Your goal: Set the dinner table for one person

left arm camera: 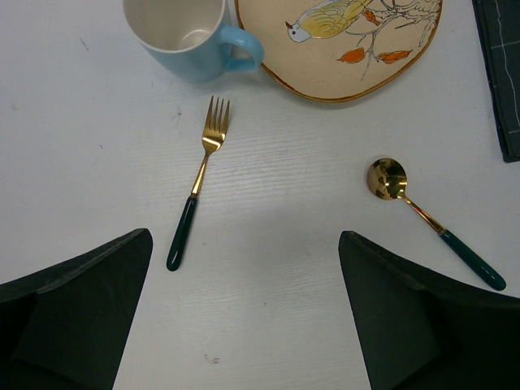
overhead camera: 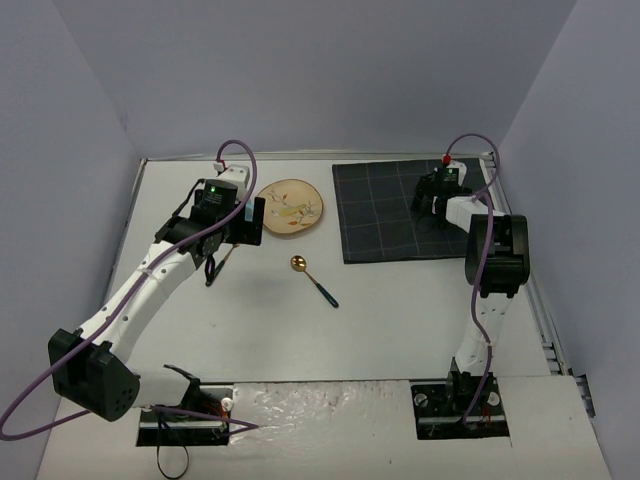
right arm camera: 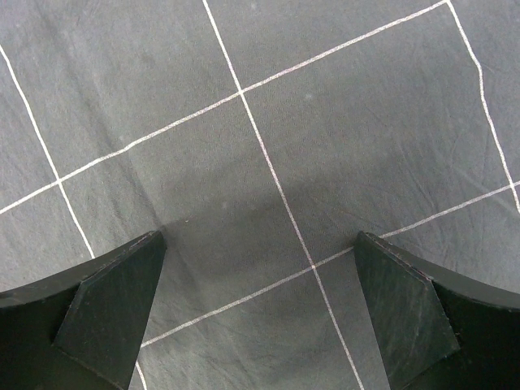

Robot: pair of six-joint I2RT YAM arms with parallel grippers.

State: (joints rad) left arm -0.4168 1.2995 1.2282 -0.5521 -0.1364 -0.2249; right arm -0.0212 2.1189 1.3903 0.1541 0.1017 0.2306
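Left gripper [left arm camera: 245, 234] is held released over the white worktop [left arm camera: 81, 146], with a fork [left arm camera: 197, 183] laid just ahead of it and a spoon [left arm camera: 426, 217] ahead to its right. Right gripper [right arm camera: 262, 236] is held released above a checked mat [right arm camera: 244, 122].

arms [overhead camera: 140, 288]: white links, black joints | cables [overhead camera: 236, 142]: purple | left hand [left arm camera: 245, 244]: dark fingers [left arm camera: 73, 309]

- The mug [left arm camera: 183, 36] and the plate [left arm camera: 325, 57] are cut off by the left wrist view's upper edge.
- Only a corner of the mat [left arm camera: 508, 81] shows there.
- Overhead, the left arm [overhead camera: 160, 265] hides the mug.
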